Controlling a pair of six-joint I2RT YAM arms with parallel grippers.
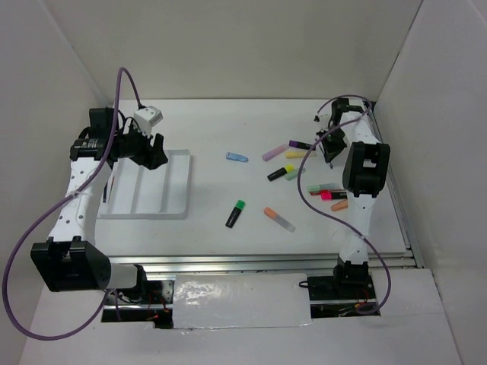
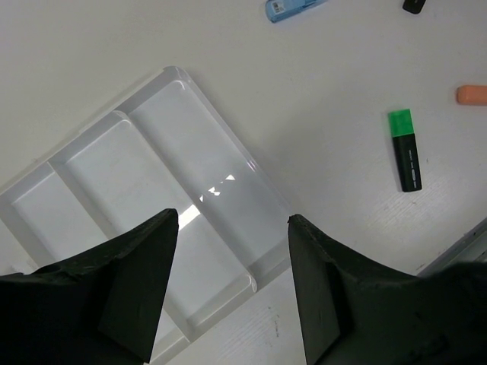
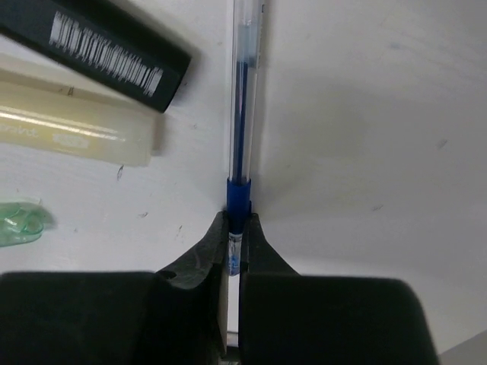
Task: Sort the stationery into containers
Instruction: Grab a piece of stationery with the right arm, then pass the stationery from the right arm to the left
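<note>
The white divided tray point(image 1: 163, 192) lies at the left and holds a couple of pens in its left compartment. My left gripper point(image 1: 155, 154) hovers over its far end, open and empty; the left wrist view shows the tray point(image 2: 190, 144) between the spread fingers of that gripper point(image 2: 232, 251). My right gripper point(image 1: 330, 156) is at the far right, shut on a thin blue pen point(image 3: 243, 91) near its end point(image 3: 234, 228), low over the table. Loose stationery lies mid-table: a blue highlighter point(image 1: 237, 157), a purple one point(image 1: 275, 151), a green-capped black marker point(image 1: 235, 214) and an orange one point(image 1: 278, 219).
A black marker point(image 3: 99, 46), a pale yellow highlighter point(image 3: 68, 129) and a mint one point(image 3: 19, 223) lie just left of the held pen. Pink and orange markers point(image 1: 329, 195) lie by the right arm. White walls enclose the table.
</note>
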